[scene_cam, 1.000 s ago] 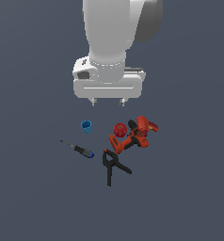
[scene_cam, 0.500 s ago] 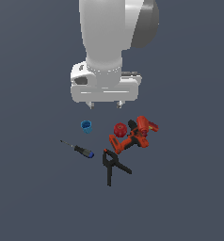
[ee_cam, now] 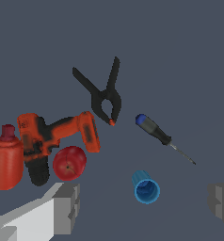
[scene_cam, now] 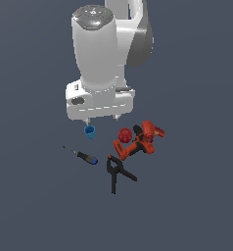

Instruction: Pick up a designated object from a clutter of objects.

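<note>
The screwdriver [scene_cam: 81, 155] lies flat on the dark floor at the exterior view's left of the clutter; it has a thin dark shaft, a black handle and a blue end cap. It also shows in the wrist view [ee_cam: 162, 136]. My gripper [scene_cam: 102, 118] hangs above the floor, over the small blue cup [scene_cam: 89, 131], and is open and empty. In the wrist view its two grey fingers [ee_cam: 62, 204] stand wide apart, with the cup [ee_cam: 145, 188] between them and the screwdriver beyond it.
A red-orange power drill [scene_cam: 139, 140] lies at the exterior view's right of the group, with a red round fruit [scene_cam: 124, 134] beside it. A black spring clamp [scene_cam: 115, 172] lies on the near side, close to the screwdriver's blue cap.
The arm has swung and shifted toward the exterior view's left, and the gripper now sits over the blue cup. The objects have not moved.
</note>
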Available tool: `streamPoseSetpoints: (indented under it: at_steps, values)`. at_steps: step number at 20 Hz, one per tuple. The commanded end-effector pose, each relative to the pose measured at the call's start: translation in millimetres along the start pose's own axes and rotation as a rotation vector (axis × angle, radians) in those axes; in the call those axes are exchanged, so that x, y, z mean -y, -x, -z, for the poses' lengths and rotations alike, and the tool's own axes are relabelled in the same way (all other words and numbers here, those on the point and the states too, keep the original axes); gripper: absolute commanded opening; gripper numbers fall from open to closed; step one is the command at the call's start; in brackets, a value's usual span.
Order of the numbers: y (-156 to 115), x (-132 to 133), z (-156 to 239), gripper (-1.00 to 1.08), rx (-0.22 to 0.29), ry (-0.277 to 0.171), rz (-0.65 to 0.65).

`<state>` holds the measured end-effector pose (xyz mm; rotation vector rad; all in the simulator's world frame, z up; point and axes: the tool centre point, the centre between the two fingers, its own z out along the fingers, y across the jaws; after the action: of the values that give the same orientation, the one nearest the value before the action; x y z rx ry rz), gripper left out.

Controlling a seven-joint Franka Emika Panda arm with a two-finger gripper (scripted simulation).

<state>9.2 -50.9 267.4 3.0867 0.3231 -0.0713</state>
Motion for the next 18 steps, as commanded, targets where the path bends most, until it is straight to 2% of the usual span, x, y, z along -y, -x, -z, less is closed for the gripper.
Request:
streamPoseSetpoints:
  at_steps: [1, 18]
  values:
    - [-1.9, -10.4, -12.7, 1.00, 0.002, 0.006, 0.054]
    - [-4.1, -75.4, -103.2, 1.00, 0.003, 0.015, 0.442]
